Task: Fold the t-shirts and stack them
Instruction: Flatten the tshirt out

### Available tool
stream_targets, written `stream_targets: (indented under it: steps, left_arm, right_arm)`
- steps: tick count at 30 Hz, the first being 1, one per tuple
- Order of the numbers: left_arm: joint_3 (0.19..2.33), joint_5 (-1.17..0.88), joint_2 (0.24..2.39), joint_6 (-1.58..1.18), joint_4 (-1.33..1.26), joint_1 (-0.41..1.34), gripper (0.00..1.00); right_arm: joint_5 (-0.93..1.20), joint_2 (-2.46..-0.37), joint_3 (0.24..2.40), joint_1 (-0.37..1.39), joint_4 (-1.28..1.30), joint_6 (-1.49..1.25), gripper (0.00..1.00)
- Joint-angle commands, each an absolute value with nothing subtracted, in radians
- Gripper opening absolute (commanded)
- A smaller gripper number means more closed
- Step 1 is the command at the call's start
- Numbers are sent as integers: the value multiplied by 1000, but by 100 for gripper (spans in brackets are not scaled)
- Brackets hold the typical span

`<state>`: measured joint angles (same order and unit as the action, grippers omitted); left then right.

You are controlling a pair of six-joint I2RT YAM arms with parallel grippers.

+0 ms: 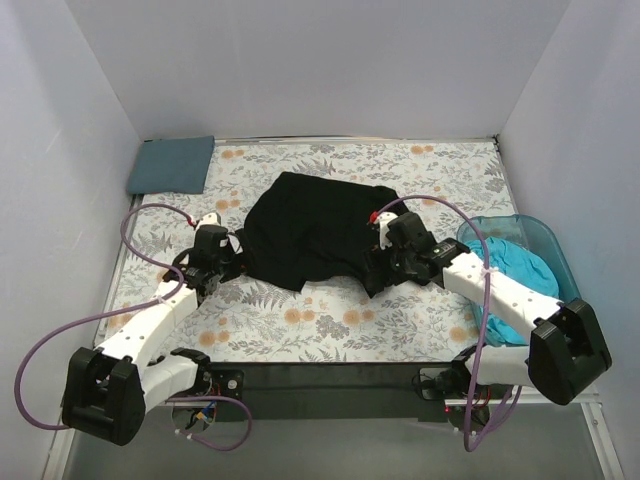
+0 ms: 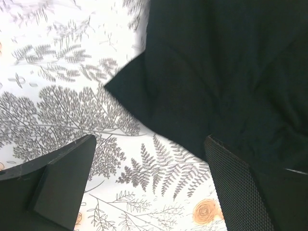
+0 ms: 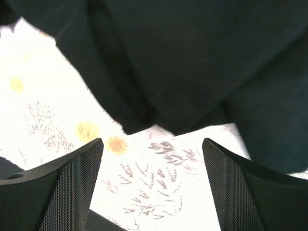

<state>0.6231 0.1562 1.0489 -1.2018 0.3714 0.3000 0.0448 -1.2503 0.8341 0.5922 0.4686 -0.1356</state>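
Observation:
The black t-shirt (image 1: 310, 232) lies crumpled and spread on the floral table cloth (image 1: 330, 320) at the middle. My left gripper (image 1: 232, 262) is at its left edge, open and empty. In the left wrist view the black t-shirt (image 2: 216, 72) fills the upper right, with bare cloth print between the left gripper (image 2: 149, 144) fingers. My right gripper (image 1: 376, 266) hovers at the shirt's near right edge, open. The right gripper (image 3: 153, 144) holds nothing, and the black t-shirt (image 3: 183, 57) lies just ahead. A slate blue-grey t-shirt (image 1: 172, 165) sits folded at the back left. A turquoise t-shirt (image 1: 515, 275) is bunched in the tub.
The translucent teal tub (image 1: 530, 225) stands at the right edge of the table. White walls close in the back and both sides. Purple cables loop from both arms over the table's near corners.

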Motion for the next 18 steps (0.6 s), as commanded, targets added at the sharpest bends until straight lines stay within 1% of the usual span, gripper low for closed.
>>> stream_targets:
  steps: [1, 3, 5, 9, 10, 12, 14, 16, 17, 18]
  left_arm:
    - [581, 124, 1086, -1255, 316, 296, 87]
    - [600, 92, 1181, -1259, 304, 295, 85]
    - [618, 81, 1225, -1261, 291, 296, 84]
    - [635, 71, 1310, -1269, 272, 296, 79]
    - [637, 68, 1319, -1272, 270, 296, 75]
    - [634, 66, 1342, -1278, 262, 298, 73]
    - [630, 67, 1359, -1285, 255, 298, 63]
    - [624, 67, 1367, -1292, 247, 298, 57]
    - [620, 66, 1370, -1298, 236, 298, 49]
    - [620, 66, 1373, -1302, 230, 298, 44]
  right_arm:
    - [17, -1305, 825, 675, 423, -143, 75]
    - [5, -1350, 833, 704, 420, -138, 75]
    - [-34, -1394, 841, 716, 411, -137, 75]
    - [-72, -1457, 851, 739, 407, -133, 74]
    - [-77, -1465, 854, 747, 403, -135, 74]
    - [-98, -1488, 859, 752, 396, -135, 73]
    - [-152, -1508, 862, 752, 397, -133, 68]
    - [-205, -1514, 864, 752, 396, -132, 63]
    - [-219, -1522, 867, 752, 396, -127, 61]
    - [-230, -1526, 871, 752, 396, -126, 58]
